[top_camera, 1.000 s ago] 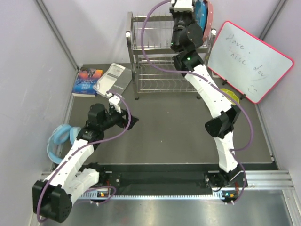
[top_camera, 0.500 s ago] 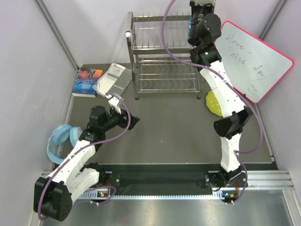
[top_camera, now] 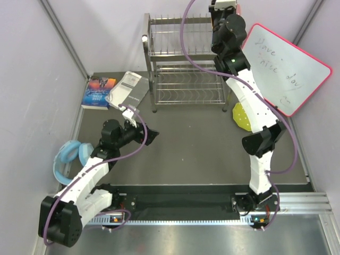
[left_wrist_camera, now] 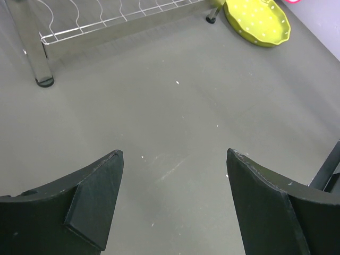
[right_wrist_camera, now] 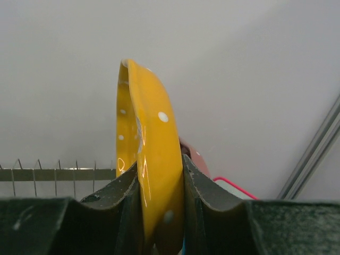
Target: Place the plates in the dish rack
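On the grey table (top_camera: 186,154) the left gripper (left_wrist_camera: 174,159) is held low, fingers parted; the dish rack (top_camera: 183,79) is set behind, the orange plate (right_wrist_camera: 151,138) is clamped upright in the right gripper (right_wrist_camera: 162,178) by the rack's top right corner, the yellow-green plate (left_wrist_camera: 257,21) is laid beside the rack's right foot

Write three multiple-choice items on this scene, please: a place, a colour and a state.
1. Where is the yellow-green plate? A on the table beside the dish rack; B in the rack's top slots; C on its lower tier.
2. The right gripper holds which colour? A blue; B orange; C pink.
3. The left gripper is: A shut on a plate; B open, empty; C shut on nothing.
1 A, it lies by the rack's foot; 2 B, the orange plate is clamped in it; 3 B, only table shows in its wide gap.
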{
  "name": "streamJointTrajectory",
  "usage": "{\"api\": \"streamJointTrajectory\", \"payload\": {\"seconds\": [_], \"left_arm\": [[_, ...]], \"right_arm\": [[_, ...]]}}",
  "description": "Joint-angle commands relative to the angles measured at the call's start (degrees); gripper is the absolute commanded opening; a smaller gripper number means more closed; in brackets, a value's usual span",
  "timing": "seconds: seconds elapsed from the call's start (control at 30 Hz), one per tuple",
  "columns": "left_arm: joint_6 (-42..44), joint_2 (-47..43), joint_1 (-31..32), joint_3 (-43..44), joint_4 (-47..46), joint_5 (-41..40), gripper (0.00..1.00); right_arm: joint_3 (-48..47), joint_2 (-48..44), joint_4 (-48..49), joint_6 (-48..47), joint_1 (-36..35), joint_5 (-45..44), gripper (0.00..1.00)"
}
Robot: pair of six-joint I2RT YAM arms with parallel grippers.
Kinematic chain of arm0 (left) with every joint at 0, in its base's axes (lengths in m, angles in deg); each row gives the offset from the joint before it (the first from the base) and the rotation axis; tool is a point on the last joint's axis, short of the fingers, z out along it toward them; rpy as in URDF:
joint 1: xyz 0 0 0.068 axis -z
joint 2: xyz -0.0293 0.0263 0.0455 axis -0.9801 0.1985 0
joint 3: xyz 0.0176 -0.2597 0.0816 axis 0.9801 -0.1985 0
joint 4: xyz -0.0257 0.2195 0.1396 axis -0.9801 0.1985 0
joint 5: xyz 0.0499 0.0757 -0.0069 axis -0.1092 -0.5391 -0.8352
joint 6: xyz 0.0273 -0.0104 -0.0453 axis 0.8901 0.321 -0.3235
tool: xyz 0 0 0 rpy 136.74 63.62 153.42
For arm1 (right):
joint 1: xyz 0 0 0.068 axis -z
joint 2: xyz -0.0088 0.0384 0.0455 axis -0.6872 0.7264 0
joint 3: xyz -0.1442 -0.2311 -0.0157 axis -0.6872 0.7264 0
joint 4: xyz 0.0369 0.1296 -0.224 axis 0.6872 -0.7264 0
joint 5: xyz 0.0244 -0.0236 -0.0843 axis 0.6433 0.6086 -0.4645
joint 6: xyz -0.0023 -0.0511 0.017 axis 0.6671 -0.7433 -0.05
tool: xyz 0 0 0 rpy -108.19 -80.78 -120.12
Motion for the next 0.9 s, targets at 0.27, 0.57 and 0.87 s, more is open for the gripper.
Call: {"api": "streamJointTrajectory", "payload": {"seconds": [0.27, 0.57, 0.87], "left_arm": [[-0.03, 1.15, -0.23, 0.23, -3.48, -0.98, 0.83], [-0.91, 1.59, -0.23, 0.05, -3.82, -1.59, 0.83], [-1.00, 1.50, -0.23, 0.23, -3.47, -2.03, 0.83]], "right_arm": [[-2.40, 1.57, 7.41, 0.47, -1.15, -1.39, 0.00], [-1.44, 2.36, 7.68, -0.41, -0.98, -1.75, 0.00], [-0.21, 3.85, 7.76, -2.08, -0.89, -4.65, 0.00]]}}
